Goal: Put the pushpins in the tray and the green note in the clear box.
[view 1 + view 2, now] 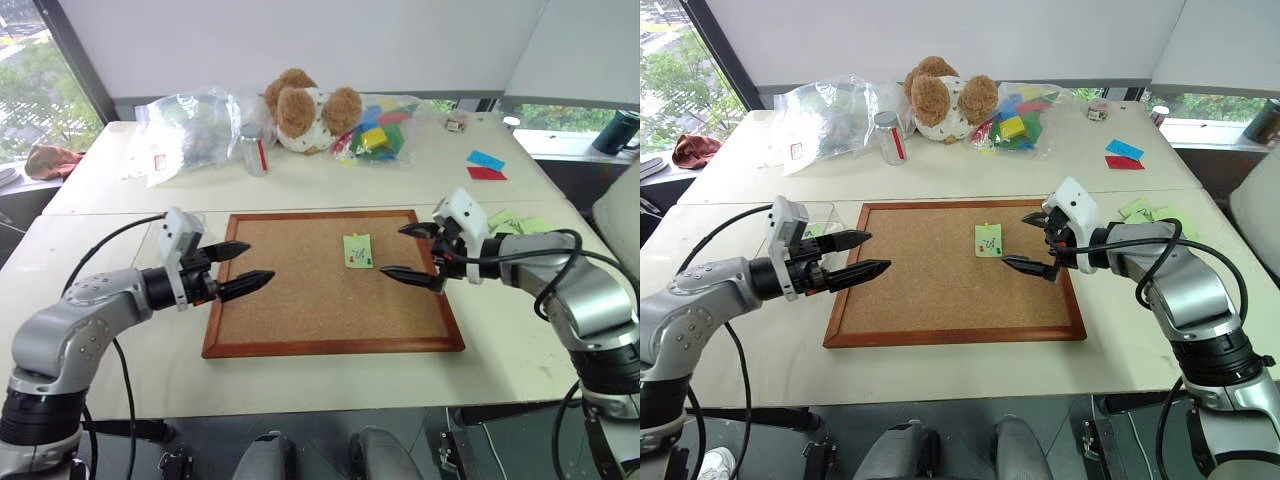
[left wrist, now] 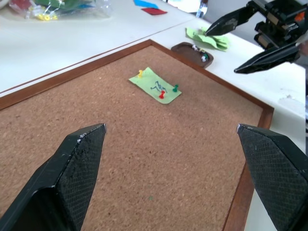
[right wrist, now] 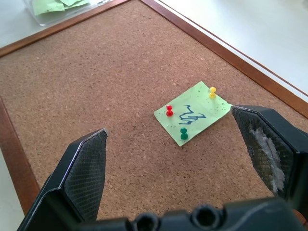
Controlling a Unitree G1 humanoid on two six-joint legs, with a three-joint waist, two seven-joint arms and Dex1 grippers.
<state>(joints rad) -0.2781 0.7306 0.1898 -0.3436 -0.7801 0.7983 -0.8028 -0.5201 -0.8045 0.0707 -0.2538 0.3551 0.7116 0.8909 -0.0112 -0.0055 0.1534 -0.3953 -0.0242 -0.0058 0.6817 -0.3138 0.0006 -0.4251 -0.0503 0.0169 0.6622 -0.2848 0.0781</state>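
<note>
Corkboard (image 1: 330,290), wood-framed, lying flat on a pale table (image 1: 300,180), with the green note (image 1: 357,250) pinned near its middle, slightly toward the right arm's side. Pushpins, three, standing in the note: one yellow (image 3: 212,91) at the middle of the note's far edge, one red (image 3: 169,110) near an edge, one green (image 3: 183,133) near the neighbouring edge, with a blue scribble between them. Left gripper (image 1: 240,268), fingers spread wide and holding nothing, poised over the left edge of the board and pointing across it toward the note. Right gripper (image 1: 407,252), fingers likewise wide apart and empty, poised over the right part of the board, just beside the note but clear of it. Tray (image 2: 192,50), small, dark brown, on the table just past the board's right edge, with a few small things inside too small to make out; loose pale green notes (image 2: 209,38) lying just behind it. Clear box (image 3: 57,8), on the table off the board's left corner beside the left arm, with pale green paper already inside. Far side of the table: stuffed bear (image 1: 305,110), clear bags (image 1: 190,130), a bag of coloured pieces (image 1: 380,130), a can (image 1: 254,150), and a blue note (image 1: 485,159) with a red note (image 1: 486,173) just beside it.
</note>
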